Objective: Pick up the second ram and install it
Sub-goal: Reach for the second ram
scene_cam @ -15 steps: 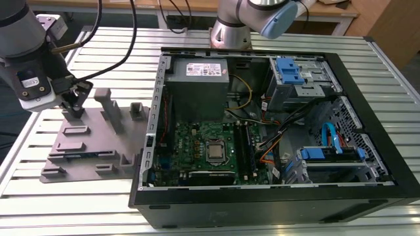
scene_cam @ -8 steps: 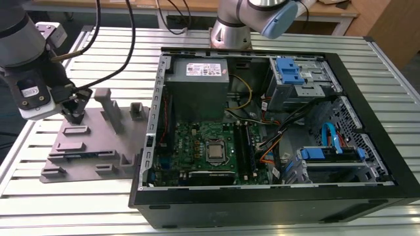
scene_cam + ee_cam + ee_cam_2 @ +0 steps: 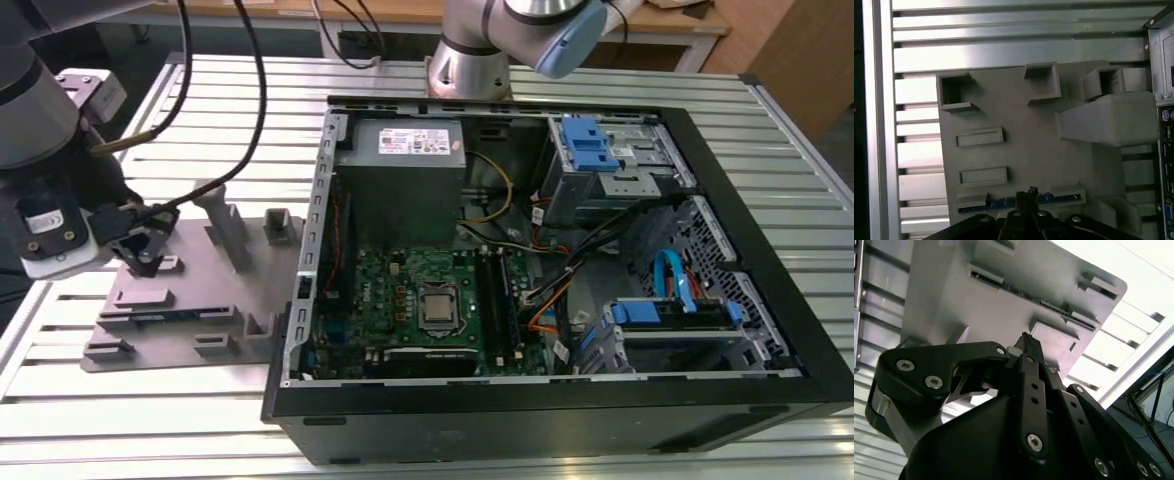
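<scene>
In both wrist views the gripper (image 3: pixel 1026 341) is seen from behind its black linkage, tip pointed down at a grey fixture (image 3: pixel 1044 150). It is fully shut, and nothing is seen lifted in it.

The ram (image 3: pixel 1004 202) is seen in the first wrist view as a thin strip with a bluish edge. It lies on edge between two low holders along one side of the fixture, and the gripper's tip overlaps its middle. In the second wrist view the same strip (image 3: pixel 1046 300) is seen dark and set apart from the tip. In the exterior view the gripper (image 3: pixel 144 262) is shown hanging above the fixture, over the ram's row (image 3: pixel 167 318) and not touching it.

Two low rectangular holders (image 3: pixel 979 136) beside the ram, three open pockets and a tall wedge block (image 3: pixel 1104 120) are shown by the first wrist view. In the second wrist view these are largely hidden by the gripper body.

The fixture is laid on a slatted metal table (image 3: pixel 134 420), just beside an open case (image 3: pixel 534 425) that lies on its side. Within the case, as given by the exterior view, a green motherboard (image 3: pixel 400 290), a grey power supply (image 3: pixel 400 160) and blue drive brackets (image 3: pixel 587 140) can be made out. Beyond the case the arm's base (image 3: pixel 467 60) is mounted at the table's far edge.
</scene>
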Robot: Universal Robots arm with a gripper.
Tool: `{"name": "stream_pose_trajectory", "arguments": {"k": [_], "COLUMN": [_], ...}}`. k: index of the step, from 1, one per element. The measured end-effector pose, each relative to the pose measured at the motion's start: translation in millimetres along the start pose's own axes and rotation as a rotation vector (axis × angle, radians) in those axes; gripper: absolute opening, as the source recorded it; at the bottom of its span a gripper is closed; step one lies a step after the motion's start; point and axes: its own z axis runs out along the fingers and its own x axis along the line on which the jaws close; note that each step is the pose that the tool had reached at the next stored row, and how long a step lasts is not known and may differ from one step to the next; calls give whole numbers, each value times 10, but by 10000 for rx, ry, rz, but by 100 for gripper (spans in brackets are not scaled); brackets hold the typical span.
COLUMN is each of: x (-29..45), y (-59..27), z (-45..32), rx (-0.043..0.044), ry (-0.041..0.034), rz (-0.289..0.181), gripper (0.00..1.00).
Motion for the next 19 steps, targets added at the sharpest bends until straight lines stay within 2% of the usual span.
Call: {"name": "stream_pose_trajectory", "arguments": {"k": [3,4,16,19], "x": [-1,-1,2,3], "y": [-25,-31,-66,-67], "z": [5,17,234,247], "rx": [213,242,241,243], "ry": [-17,-17,-15,-13], "rz": [-6,-10,-54,-55], "gripper": [7,7,7,7]}}
